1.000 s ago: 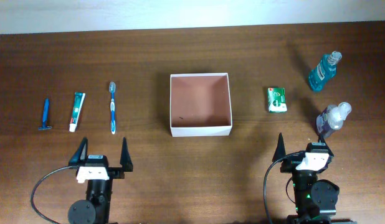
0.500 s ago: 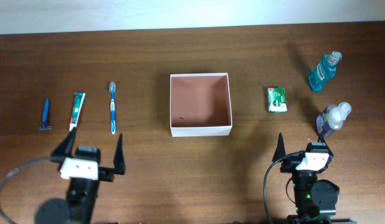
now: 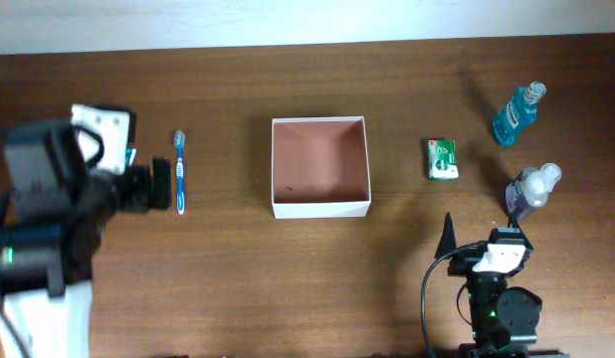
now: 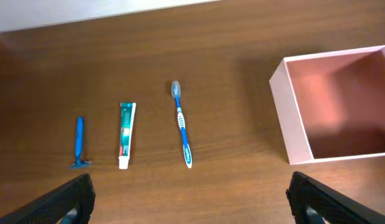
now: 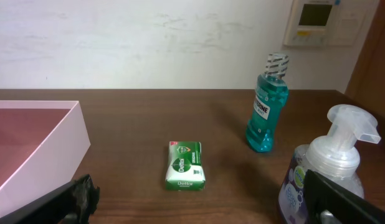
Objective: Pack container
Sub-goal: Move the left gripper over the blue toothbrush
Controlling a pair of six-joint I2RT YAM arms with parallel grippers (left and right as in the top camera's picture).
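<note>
The container (image 3: 320,207), a shallow square box with white walls and a reddish-brown inside, sits mid-table and is empty; it also shows in the left wrist view (image 4: 289,121) and the right wrist view (image 5: 52,146). My left gripper (image 3: 148,187) is raised high over the left side, open and empty (image 4: 192,214). Below it lie a blue razor (image 4: 79,143), a toothpaste tube (image 4: 126,143) and a blue toothbrush (image 4: 182,122). In the overhead view the arm hides the razor and toothpaste; the toothbrush (image 3: 179,171) shows. My right gripper (image 3: 482,237) is open and empty near the front edge (image 5: 205,214).
A small green packet (image 3: 444,159) lies right of the box (image 5: 185,165). A teal mouthwash bottle (image 3: 516,112) stands at the far right (image 5: 266,106). A purple pump bottle (image 3: 531,189) stands just beyond my right gripper's right finger (image 5: 329,177).
My left arm has risen from the front edge and swung back and left, now high over the razor and toothpaste. The right arm has not moved.
</note>
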